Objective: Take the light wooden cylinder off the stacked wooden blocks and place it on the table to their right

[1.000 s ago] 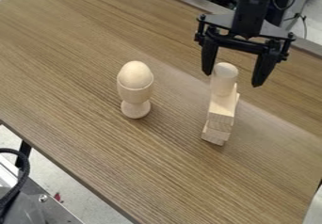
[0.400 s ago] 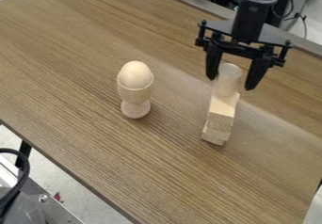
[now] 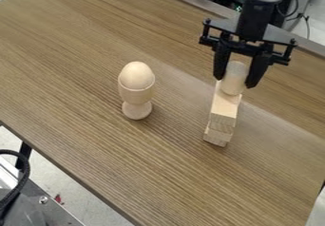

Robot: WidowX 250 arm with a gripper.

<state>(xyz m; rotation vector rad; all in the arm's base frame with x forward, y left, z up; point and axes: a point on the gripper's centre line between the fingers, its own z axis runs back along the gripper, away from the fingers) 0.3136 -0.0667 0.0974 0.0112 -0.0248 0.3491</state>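
Wooden cyl. (image 3: 234,81) btwn fingers (image 3: 257,70), prob. in grip

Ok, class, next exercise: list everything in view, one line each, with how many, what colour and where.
Tabletop: one, brown wood grain, across most of the view
Egg: one, pale wood, in the egg cup
Egg cup: one, pale wood, upright, left of the blocks in the picture
Blocks: two, pale wood, stacked slightly offset
Cylinder: one, pale wood, at the far end of the blocks
Cable: one, black, lower left
Red scrap: one, red, on the floor, lower left
Arm: one, black, top right
Gripper: one, black, a finger on each side of the cylinder
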